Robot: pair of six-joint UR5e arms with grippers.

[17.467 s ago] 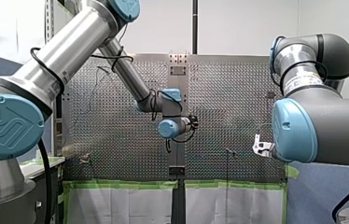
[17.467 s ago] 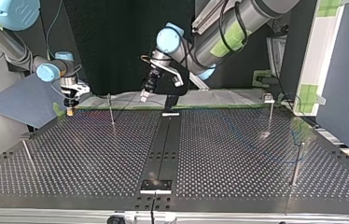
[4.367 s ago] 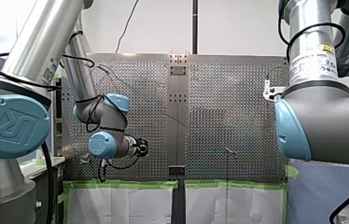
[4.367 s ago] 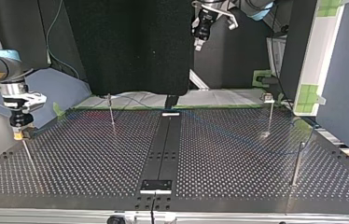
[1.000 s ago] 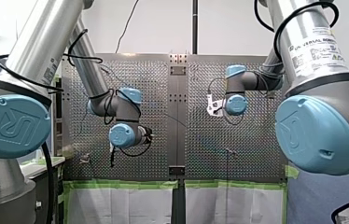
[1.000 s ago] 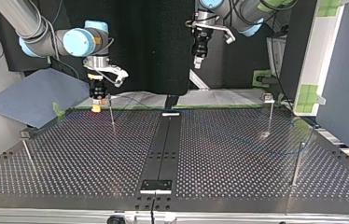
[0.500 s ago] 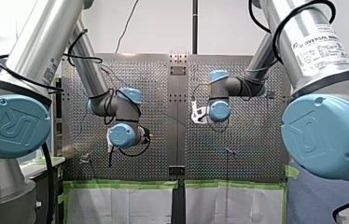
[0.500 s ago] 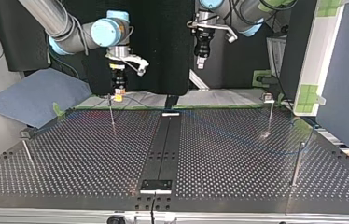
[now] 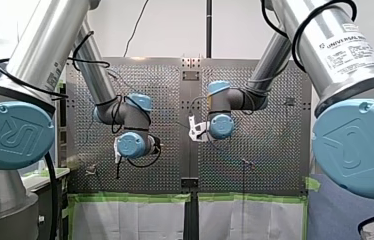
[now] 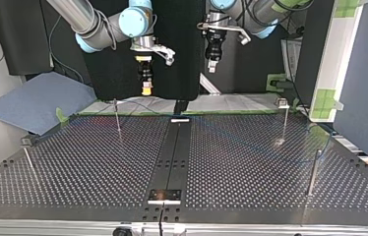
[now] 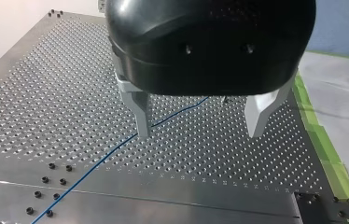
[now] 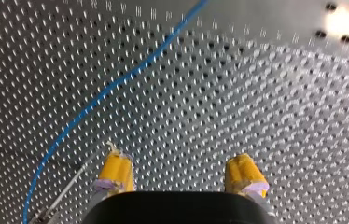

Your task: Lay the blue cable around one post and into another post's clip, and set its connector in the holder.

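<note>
nearest first, by the top view. the small white-topped bracket point(image 10: 164, 195) on the dark centre strip at the near edge holds nothing that i can make out. the thin metal post point(image 10: 313, 172) at the near right has the blue cable around it. the thin blue cable point(image 11: 102, 162) is strung above the perforated metal table point(image 10: 83, 167). i see it in no clip, and i cannot find its connector. further back, my right gripper point(image 12: 179, 172) hangs above the plate, yellow pads apart and empty, with the cable curving ahead of and beside it. my left gripper point(image 11: 198, 133) hovers likewise, metal fingers spread with nothing between them, and the cable passes beneath one finger. judgement: routing around one post is complete. clipping and seating the connector remain.
</note>
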